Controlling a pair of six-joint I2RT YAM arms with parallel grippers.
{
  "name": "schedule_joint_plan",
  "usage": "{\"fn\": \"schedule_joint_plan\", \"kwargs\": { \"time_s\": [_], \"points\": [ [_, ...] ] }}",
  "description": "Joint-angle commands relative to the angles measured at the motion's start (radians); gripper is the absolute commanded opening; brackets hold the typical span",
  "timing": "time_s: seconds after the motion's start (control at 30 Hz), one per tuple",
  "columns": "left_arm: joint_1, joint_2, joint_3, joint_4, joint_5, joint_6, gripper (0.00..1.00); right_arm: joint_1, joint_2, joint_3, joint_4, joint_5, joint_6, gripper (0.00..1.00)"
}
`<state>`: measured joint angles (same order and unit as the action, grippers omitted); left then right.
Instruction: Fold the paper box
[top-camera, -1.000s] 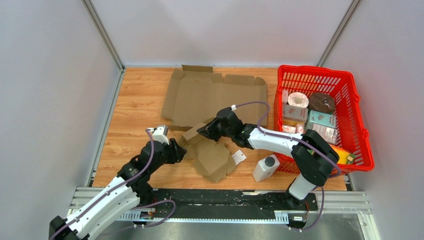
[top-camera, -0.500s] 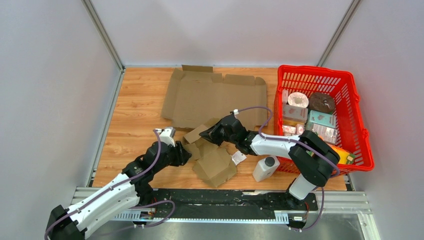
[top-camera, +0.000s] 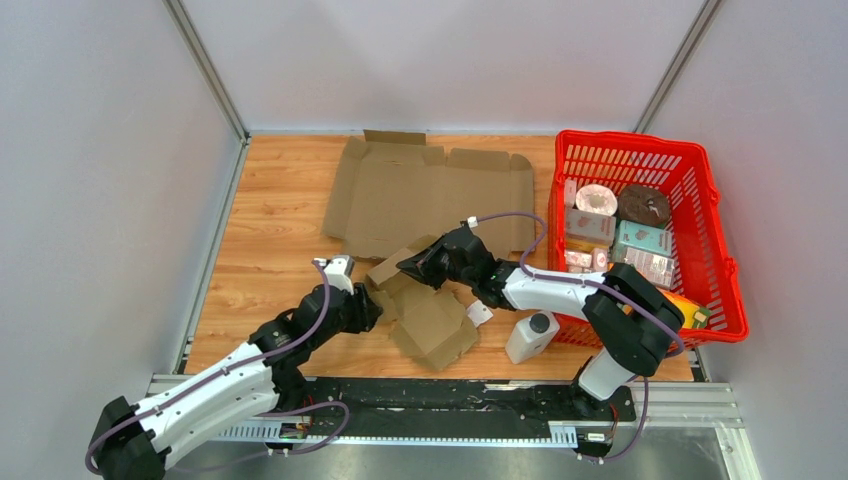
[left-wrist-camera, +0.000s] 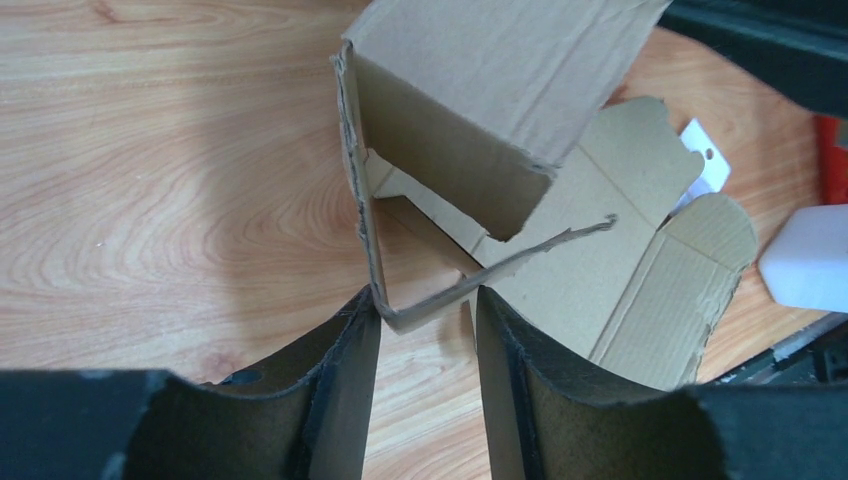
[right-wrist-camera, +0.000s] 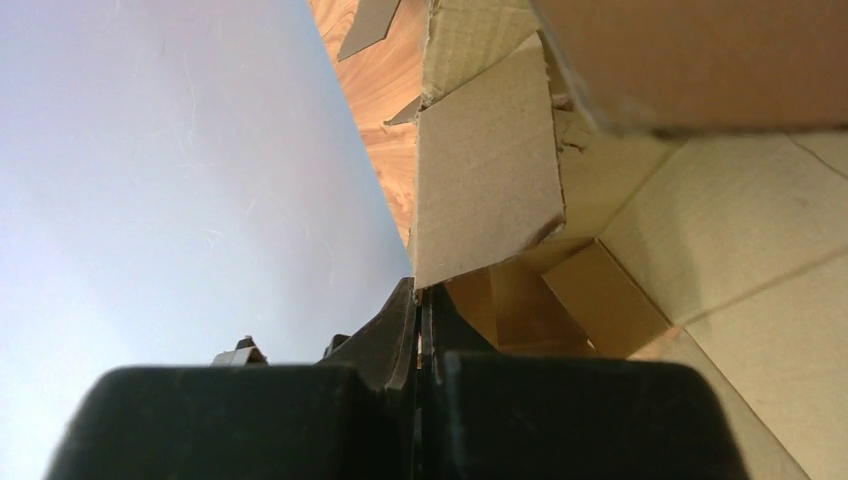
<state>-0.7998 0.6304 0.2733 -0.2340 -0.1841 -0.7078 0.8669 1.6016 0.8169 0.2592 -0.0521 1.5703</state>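
Paper box (top-camera: 425, 310): sits on the near middle of the wooden table (top-camera: 270, 230), between the two grippers and just near of a large flat cardboard sheet (top-camera: 425, 190) spread over the far middle. Leaves bare wood along the whole left side and toward the far left corner; hemmed in on the right by a red basket (top-camera: 650, 230) of small packages set against the right edge. Left arm: reaches from the near left base diagonally toward the centre, forearm low over the wood. Right arm: rises from the near right base, bends at an elbow beside the basket's near left corner, then stretches left across the table. Made of brown corrugated card, only partly raised: an open, tube-like section stands tilted at the left end, with rough, torn edges, while wider panels with rounded tabs lie flat toward the near right. Left gripper (top-camera: 368, 303) (left-wrist-camera: 425, 300): spread, its fingers straddling the near left corner of the raised section without closing on it. Right gripper (top-camera: 410, 265) (right-wrist-camera: 420, 298): pressed together, pinching the lower corner of an upright flap on the far side. White bottle (top-camera: 530, 337) with a dark cap: stands near the flat panels' right side, just beside the basket. Small white tag (top-camera: 478, 313): lies between the panels and the bottle, just beside the card edge.
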Motion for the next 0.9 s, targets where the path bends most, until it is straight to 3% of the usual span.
{"fn": "schedule_joint_plan", "kwargs": {
  "time_s": [0.0,0.3,0.43,0.67,0.87],
  "points": [
    [-0.030,0.046,0.067,0.039,-0.043,0.010,0.46,0.000,-0.020,0.030,0.040,-0.009,0.046,0.00],
    [-0.052,-0.095,0.047,-0.048,-0.139,-0.005,0.52,0.000,-0.042,0.025,0.092,0.012,-0.003,0.00],
    [-0.052,-0.080,0.066,-0.100,-0.178,-0.010,0.52,-0.003,-0.022,0.001,0.169,0.017,-0.009,0.00],
    [-0.053,-0.011,0.030,-0.005,-0.150,-0.041,0.49,0.000,0.000,-0.111,0.395,0.024,-0.050,0.00],
    [-0.061,-0.041,0.004,0.010,-0.164,-0.050,0.50,0.000,0.017,-0.192,0.453,0.026,-0.058,0.00]
  ]
}}
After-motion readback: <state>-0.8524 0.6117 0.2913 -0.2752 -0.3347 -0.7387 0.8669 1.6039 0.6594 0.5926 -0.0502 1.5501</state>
